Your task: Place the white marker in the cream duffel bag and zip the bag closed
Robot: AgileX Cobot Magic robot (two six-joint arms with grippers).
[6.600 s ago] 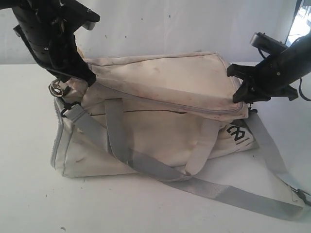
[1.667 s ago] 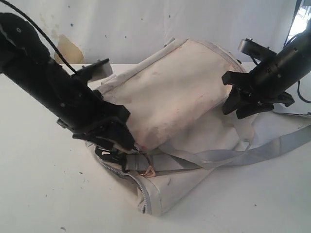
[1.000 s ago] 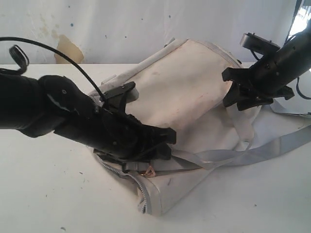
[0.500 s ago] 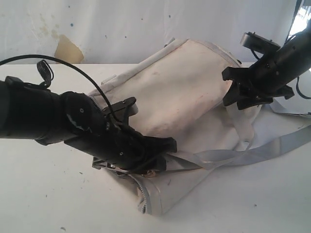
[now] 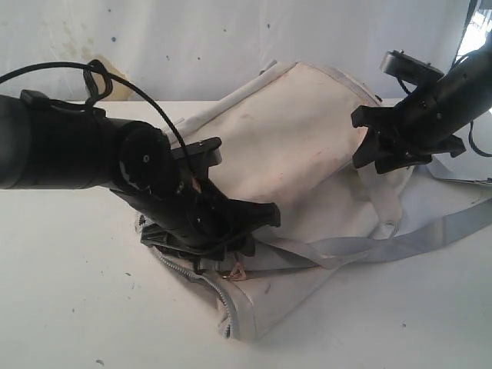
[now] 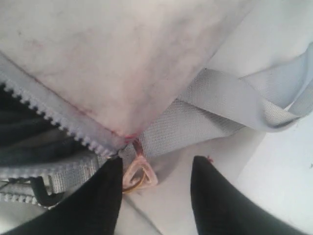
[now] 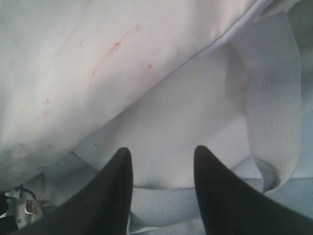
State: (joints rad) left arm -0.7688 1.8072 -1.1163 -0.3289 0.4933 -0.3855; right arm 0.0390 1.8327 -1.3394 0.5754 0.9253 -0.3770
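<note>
Counter [image 5: 69,307]: white, carrying the bag across its middle, from the far edge down toward the near edge.

Cream duffel bag [image 5: 292,146]: stained, and lay crumpled with its top panel raised toward the far edge. One corner pointed at the near edge. Its pose matched the frames of the last two seconds. Several seconds before that it had lain lengthwise with its black logo showing.

Left arm [image 5: 69,142]: reached in from the left edge. Half a second before it had lain lower and flatter; now the wrist was swung up and turned, and the cable loop stood higher.

Left gripper [image 6: 157,162]: spread moderately wide, holding nothing, at the bag's near-left corner where the zipper ended.

Right gripper [image 7: 162,152]: fingers apart and nothing between them, poised at the right side of the raised panel, toward the far right corner. It had kept this place over the last second.

Grey strap [image 5: 400,238]: ran from under the panel out toward the right edge, flat on the counter.

Zipper [image 5: 192,273]: undone at the near-left corner, with teeth and dark lining showing in the left wrist view.

Copper triangular ring [image 6: 139,174]: lay at the zipper's end, touching or just beside one left finger [image 6: 98,205]. It was plainer in the exterior view than half a second before.

White marker: not seen in any view; whether it was inside the bag could not be told.
</note>
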